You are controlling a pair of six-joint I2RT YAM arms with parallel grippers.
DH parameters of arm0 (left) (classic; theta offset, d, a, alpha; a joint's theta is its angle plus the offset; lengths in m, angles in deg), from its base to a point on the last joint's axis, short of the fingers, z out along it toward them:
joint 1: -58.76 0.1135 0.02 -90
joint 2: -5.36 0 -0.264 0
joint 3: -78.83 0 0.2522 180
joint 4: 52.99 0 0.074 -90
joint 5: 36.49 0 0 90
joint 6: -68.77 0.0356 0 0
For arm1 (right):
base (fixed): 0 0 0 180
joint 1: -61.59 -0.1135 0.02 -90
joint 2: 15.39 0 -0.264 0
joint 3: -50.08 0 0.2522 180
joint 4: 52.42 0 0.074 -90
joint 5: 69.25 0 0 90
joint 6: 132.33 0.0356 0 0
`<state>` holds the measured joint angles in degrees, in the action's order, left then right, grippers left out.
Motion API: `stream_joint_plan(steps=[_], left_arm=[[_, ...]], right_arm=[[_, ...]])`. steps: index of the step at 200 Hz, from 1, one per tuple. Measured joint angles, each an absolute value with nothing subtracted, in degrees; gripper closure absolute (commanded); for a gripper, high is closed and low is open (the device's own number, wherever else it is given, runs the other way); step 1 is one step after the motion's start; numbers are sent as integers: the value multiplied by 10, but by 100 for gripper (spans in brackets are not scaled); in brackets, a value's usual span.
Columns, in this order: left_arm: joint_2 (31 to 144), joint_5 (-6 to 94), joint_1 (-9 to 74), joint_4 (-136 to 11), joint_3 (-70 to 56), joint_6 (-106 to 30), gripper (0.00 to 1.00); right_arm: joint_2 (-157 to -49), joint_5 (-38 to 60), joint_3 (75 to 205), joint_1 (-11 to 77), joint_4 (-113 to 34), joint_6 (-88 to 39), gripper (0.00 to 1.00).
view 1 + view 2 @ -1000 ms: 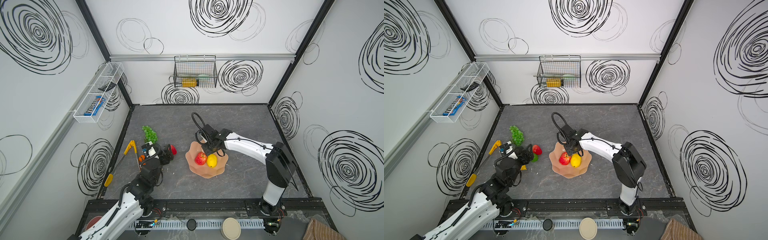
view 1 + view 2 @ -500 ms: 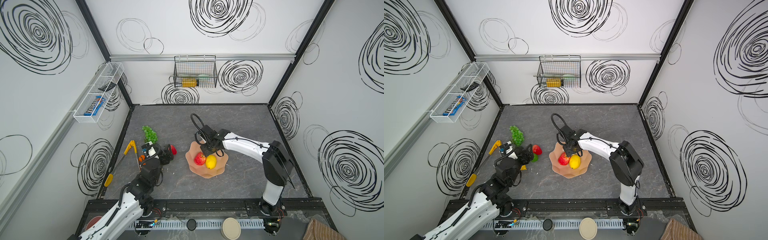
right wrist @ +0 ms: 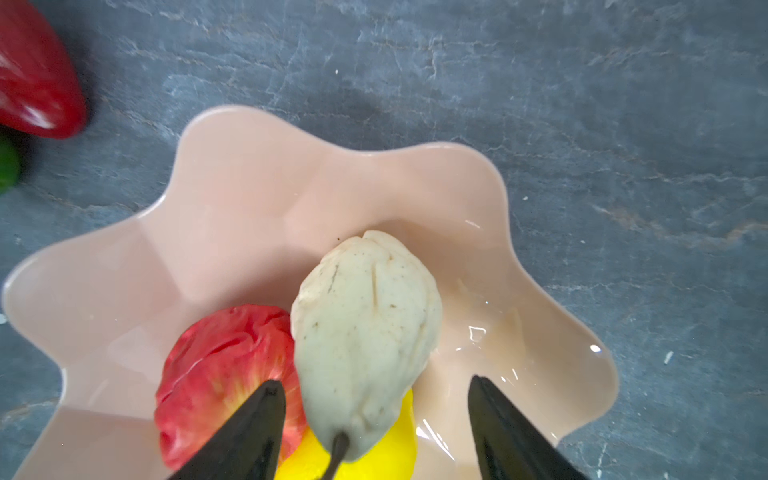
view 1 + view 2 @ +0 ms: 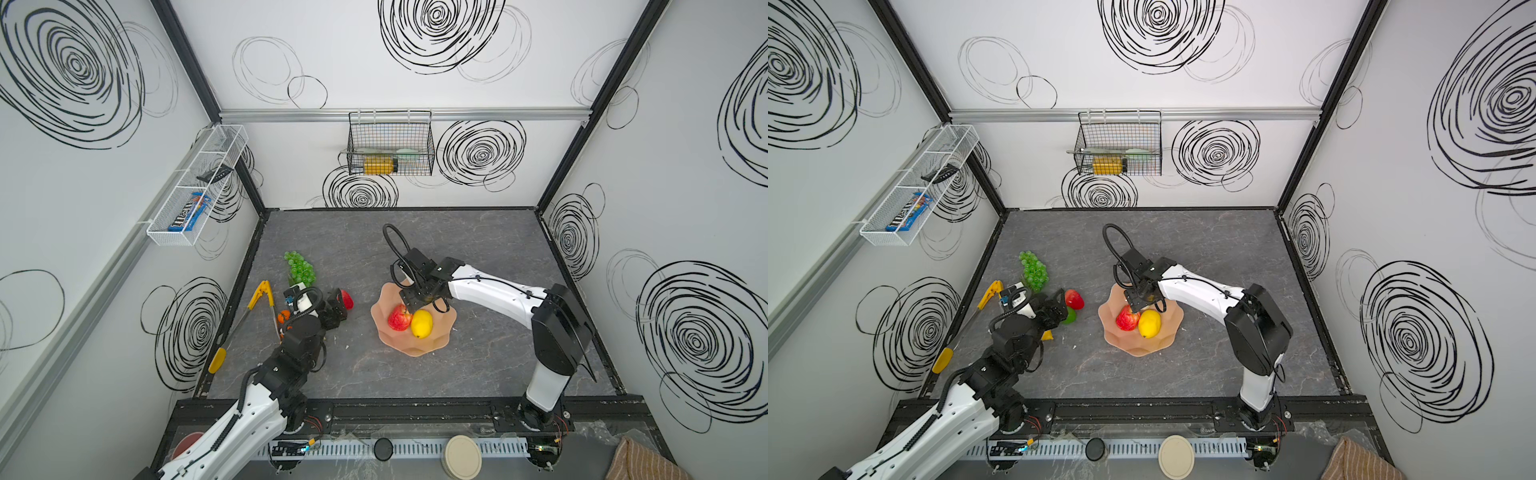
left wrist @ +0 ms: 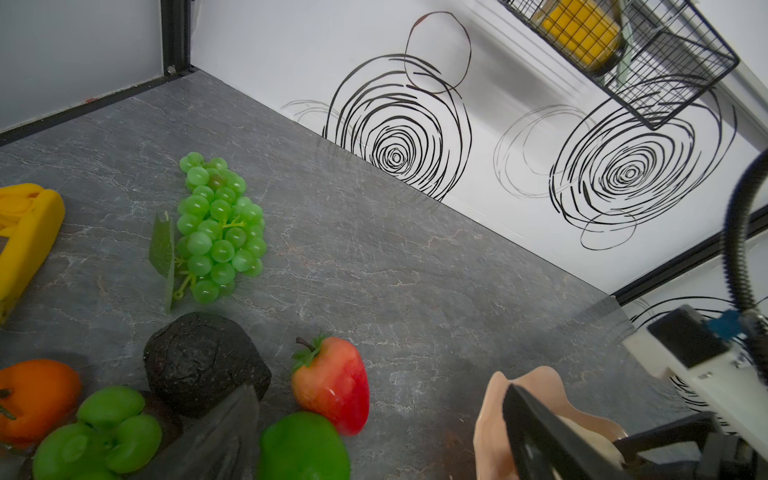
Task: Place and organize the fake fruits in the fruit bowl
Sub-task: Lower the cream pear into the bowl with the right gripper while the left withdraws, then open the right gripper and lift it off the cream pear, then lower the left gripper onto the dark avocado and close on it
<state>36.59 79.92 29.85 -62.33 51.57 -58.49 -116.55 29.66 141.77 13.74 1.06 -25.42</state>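
While right gripper stands released, pear lies in fruit bowl, stem toward those jaws, left gripper spread.

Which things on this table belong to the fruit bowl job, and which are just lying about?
Job: fruit bowl, apple, lemon, pear, grapes, strawberry, lime, orange, dark rough fruit.

Lying about: yellow tongs, black wire basket, white wall rack.
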Motion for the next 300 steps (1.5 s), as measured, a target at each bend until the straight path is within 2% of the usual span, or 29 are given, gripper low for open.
stream_joint_plan(steps=[22, 65, 117, 139, 173, 252, 259, 268, 300], left_arm=[[386, 796, 303, -622, 516, -584, 4], [422, 784, 307, -618, 516, -571, 3], [460, 772, 301, -614, 500, -565, 2], [482, 794, 279, -652, 468, -576, 3], [508, 812, 285, -689, 434, -600, 4], [721, 748, 462, -752, 308, -623, 4], [740, 741, 467, -755, 301, -623, 0], [758, 732, 473, -757, 296, -623, 7], [794, 713, 500, -767, 288, -624, 6]], right_arm=[[-1128, 312, 1418, 128, 16, -247, 17], [-996, 357, 1368, 84, 0, -240, 17], [-728, 355, 1112, 67, -171, -239, 18], [-657, 344, 1014, 69, -247, -226, 16], [-647, 325, 929, 88, -322, -214, 16], [-630, 257, 791, 95, -443, -213, 14], [-626, 252, 780, 95, -450, -212, 14], [-618, 246, 764, 95, -459, -212, 14], [-581, 239, 744, 95, -473, -212, 13]])
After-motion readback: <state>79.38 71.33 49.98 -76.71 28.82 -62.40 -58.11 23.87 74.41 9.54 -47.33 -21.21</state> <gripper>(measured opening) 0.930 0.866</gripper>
